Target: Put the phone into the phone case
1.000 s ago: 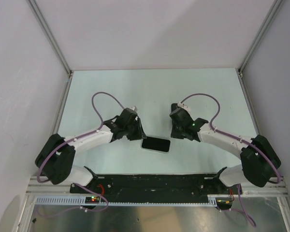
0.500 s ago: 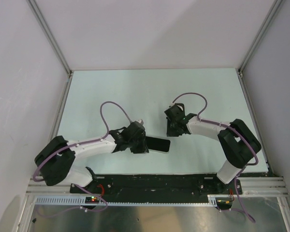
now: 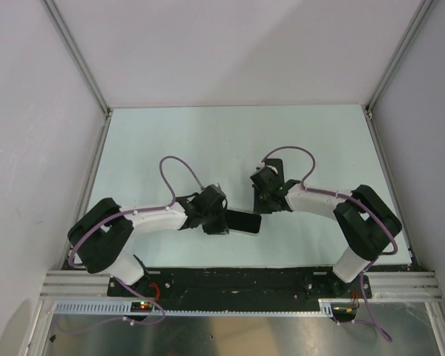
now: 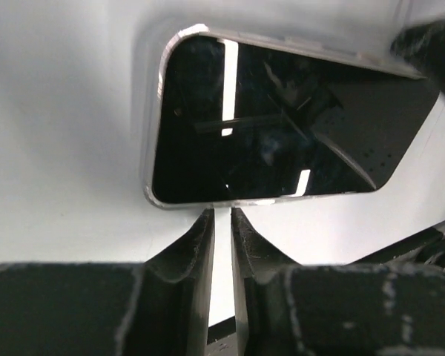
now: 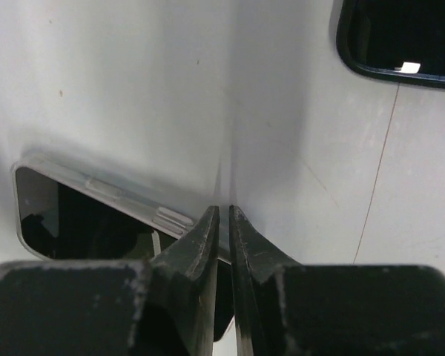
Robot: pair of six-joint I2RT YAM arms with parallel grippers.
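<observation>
Left of the phone, the left arm reached in low over the pale table, with a purple cable looping on its far side. The left gripper sat right at the phone's left end. In the top view it overlapped that end. Its wrist camera showed the two fingers drawn nearly together, with only a thin slit between them and nothing seen in it. The tips met the phone's nearest edge, and whether they nipped the rim could not be told.

The phone lay flat on the table with its glossy screen up and its long side running left to right, about midway between the two arms. The phone case was around it, showing as a clear, silvery rim along the phone's edges. In the right wrist view the see-through side wall, with its raised button covers, stood against the dark glass. Whether the phone was fully seated could not be told.

Just beyond the phone's right end, on its far side, the right gripper pointed down at it. Its fingers were likewise closed to a narrow slit with nothing between them, and the tips were at the cased edge. The right arm stretched away to the phone's right.
</observation>
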